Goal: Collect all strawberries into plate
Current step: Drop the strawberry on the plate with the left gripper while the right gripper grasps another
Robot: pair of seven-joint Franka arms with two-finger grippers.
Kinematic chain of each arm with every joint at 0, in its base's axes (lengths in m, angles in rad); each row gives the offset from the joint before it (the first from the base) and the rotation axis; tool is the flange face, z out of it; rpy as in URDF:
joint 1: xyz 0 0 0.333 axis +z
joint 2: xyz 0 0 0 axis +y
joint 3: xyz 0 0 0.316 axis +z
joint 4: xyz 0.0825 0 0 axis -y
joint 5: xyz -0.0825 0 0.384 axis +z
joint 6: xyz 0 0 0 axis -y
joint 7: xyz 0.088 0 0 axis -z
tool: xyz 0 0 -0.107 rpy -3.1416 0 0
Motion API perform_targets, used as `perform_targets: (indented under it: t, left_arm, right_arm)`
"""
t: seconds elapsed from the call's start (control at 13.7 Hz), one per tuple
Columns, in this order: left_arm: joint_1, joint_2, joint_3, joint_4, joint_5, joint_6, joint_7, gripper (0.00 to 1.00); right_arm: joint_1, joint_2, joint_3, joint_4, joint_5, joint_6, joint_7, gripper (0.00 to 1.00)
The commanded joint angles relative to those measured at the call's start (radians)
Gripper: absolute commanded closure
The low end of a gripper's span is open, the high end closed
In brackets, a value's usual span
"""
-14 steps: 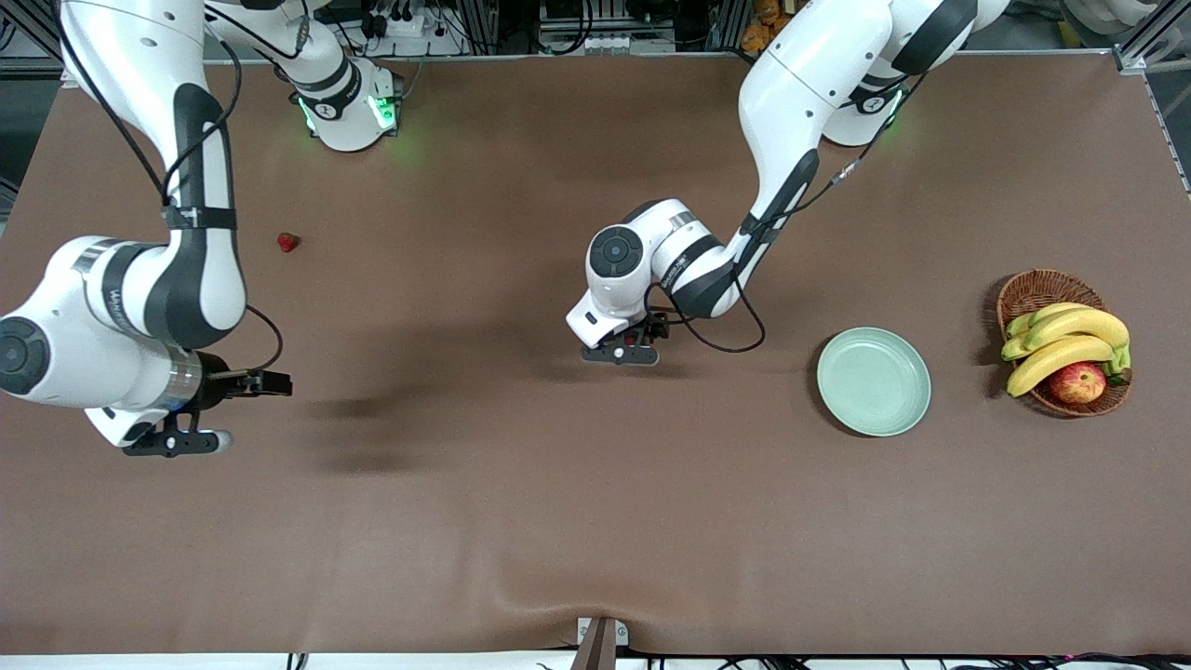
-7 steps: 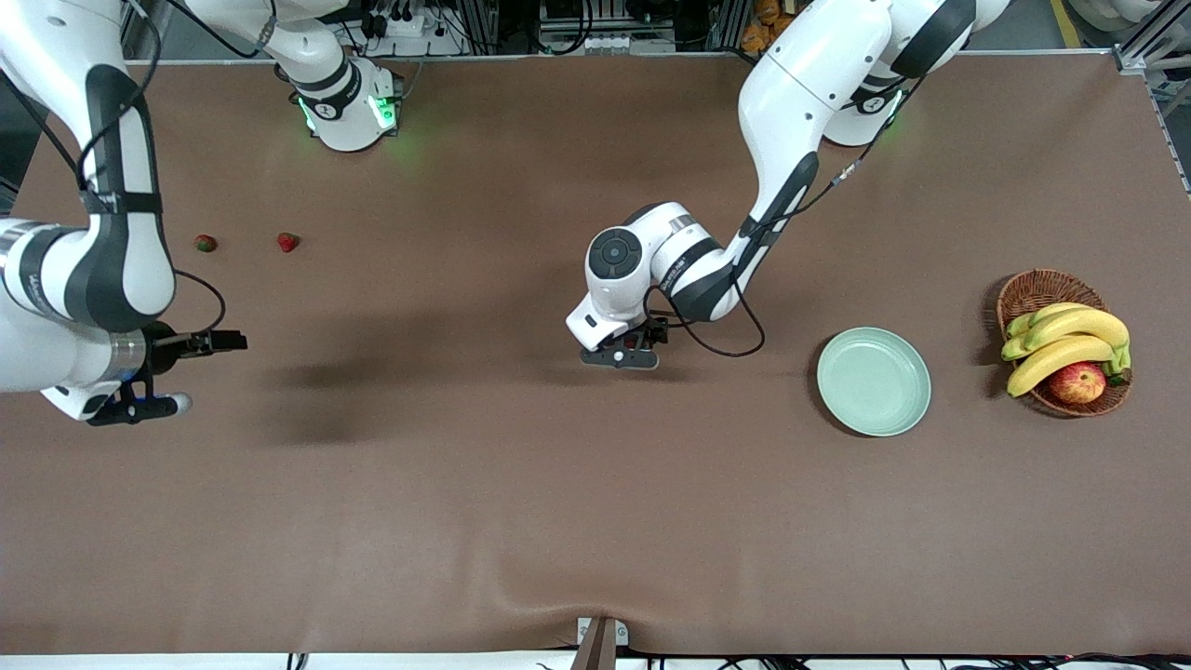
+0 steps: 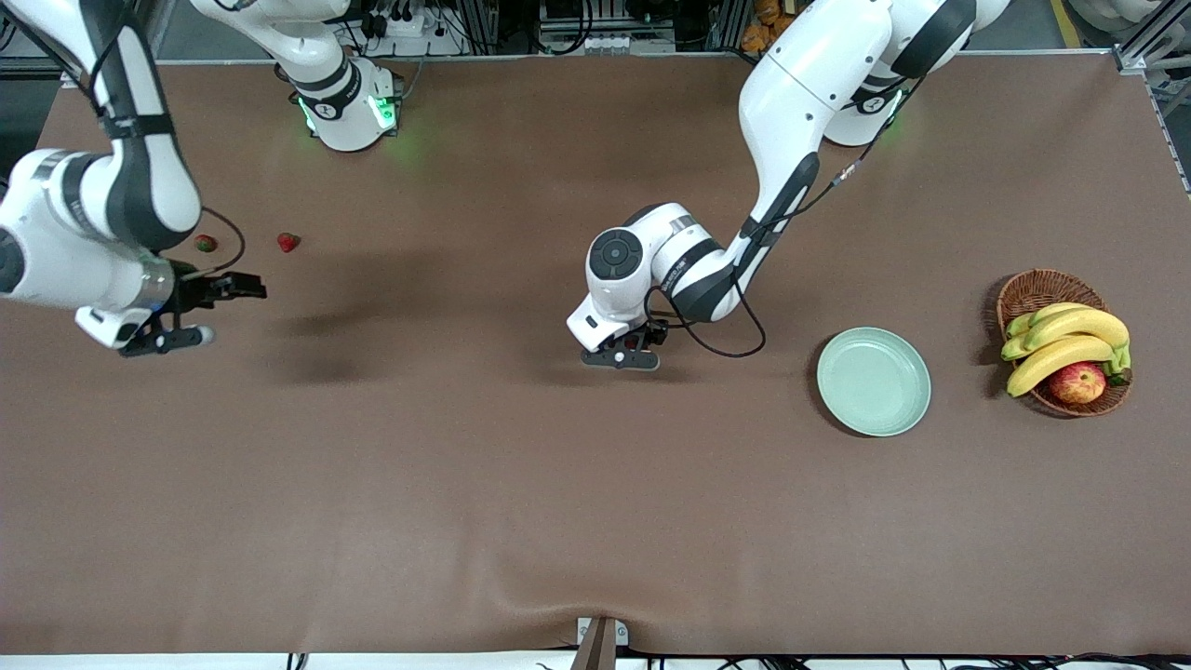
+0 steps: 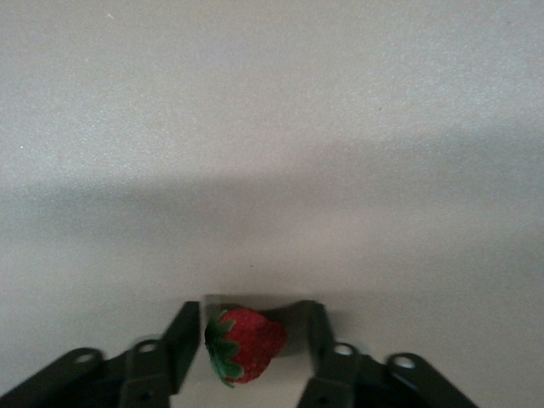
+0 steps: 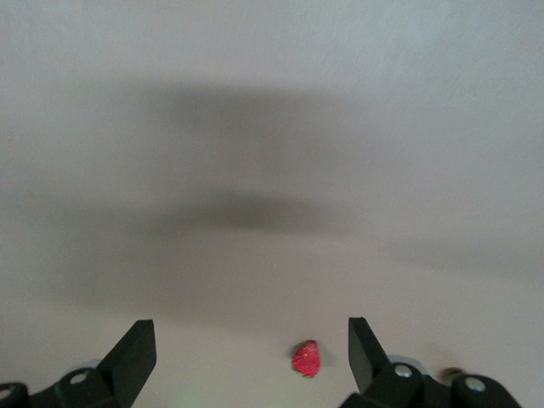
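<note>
Two strawberries lie on the brown table at the right arm's end. My right gripper hangs open and empty over the table beside them. In the right wrist view one strawberry shows ahead between the wide-open fingers of the right gripper. My left gripper is down at the table's middle. In the left wrist view a third strawberry lies between the fingers of the left gripper, touching one, with a gap to the other. The mint-green plate is empty, toward the left arm's end.
A wicker basket with bananas and an apple stands beside the plate at the left arm's end of the table.
The right arm has swung toward the robots' bases, up to the two strawberries, uncovering the second one. The left gripper has stayed in place around its strawberry.
</note>
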Motion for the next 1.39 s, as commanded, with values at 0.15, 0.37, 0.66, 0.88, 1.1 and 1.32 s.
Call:
perform_targets:
  t: [0.15, 0.37, 0.66, 0.88, 1.1, 1.32]
  left_arm:
    - [0.007, -0.002, 0.0, 0.008, 0.023, -0.024, -0.014, 1.0]
    - [0.063, -0.069, -0.009, 0.008, 0.009, -0.119, -0.01, 1.0]
    - [0.244, -0.239, -0.014, -0.122, -0.039, -0.173, -0.002, 1.0]
    - [0.417, -0.333, -0.014, -0.236, -0.039, -0.173, 0.002, 1.0]
    - [0.564, -0.325, -0.012, -0.282, -0.031, -0.154, 0.025, 1.0]
    - [0.68, -0.305, -0.012, -0.304, -0.031, -0.093, 0.079, 1.0]
  right_arm:
    - [-0.026, -0.116, 0.026, -0.316, -0.026, 0.273, 0.027, 0.0]
    - [-0.076, -0.112, 0.026, -0.412, -0.126, 0.432, 0.018, 0.0]
    - [-0.139, -0.113, 0.0, -0.454, -0.228, 0.435, 0.012, 0.0]
    - [-0.139, -0.104, -0.021, -0.549, -0.228, 0.533, 0.013, 0.1]
    - [-0.144, -0.086, -0.021, -0.585, -0.228, 0.555, 0.022, 0.18]
    - [-0.145, -0.06, -0.052, -0.597, -0.228, 0.55, 0.022, 0.29]
